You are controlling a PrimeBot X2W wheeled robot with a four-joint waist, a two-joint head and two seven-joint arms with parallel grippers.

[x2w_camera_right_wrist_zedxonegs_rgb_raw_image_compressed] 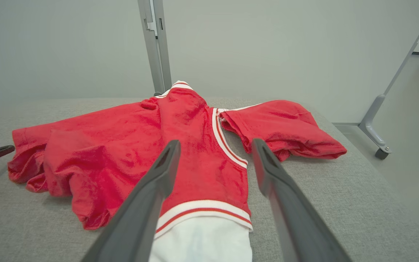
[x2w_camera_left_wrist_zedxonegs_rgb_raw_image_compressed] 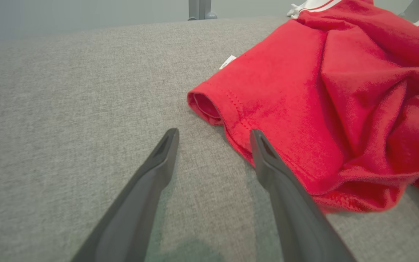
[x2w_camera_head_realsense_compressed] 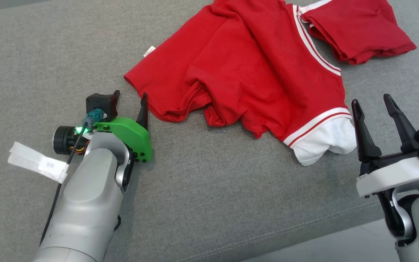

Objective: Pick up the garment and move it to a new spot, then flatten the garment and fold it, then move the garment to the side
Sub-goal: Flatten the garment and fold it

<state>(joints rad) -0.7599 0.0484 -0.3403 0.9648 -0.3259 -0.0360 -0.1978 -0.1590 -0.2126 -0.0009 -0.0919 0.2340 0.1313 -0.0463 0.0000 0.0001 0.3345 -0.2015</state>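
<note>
Red shirt (x2w_camera_head_realsense_compressed: 253, 69) lies crumpled on the grey cushion (x2w_camera_head_realsense_compressed: 213, 189). Left gripper (x2w_camera_head_realsense_compressed: 130, 95), fingers spread and empty, sits just beside the shirt's hem corner. Right gripper (x2w_camera_head_realsense_compressed: 371, 100), also spread and empty, sits just beside its white cuff. The shirt stretches between them, but the left arm is nearer.

surface: grey fabric cushion (x2w_camera_head_realsense_compressed: 209, 203) | lying on it: rumpled red garment (x2w_camera_head_realsense_compressed: 253, 72), white-trimmed
</note>
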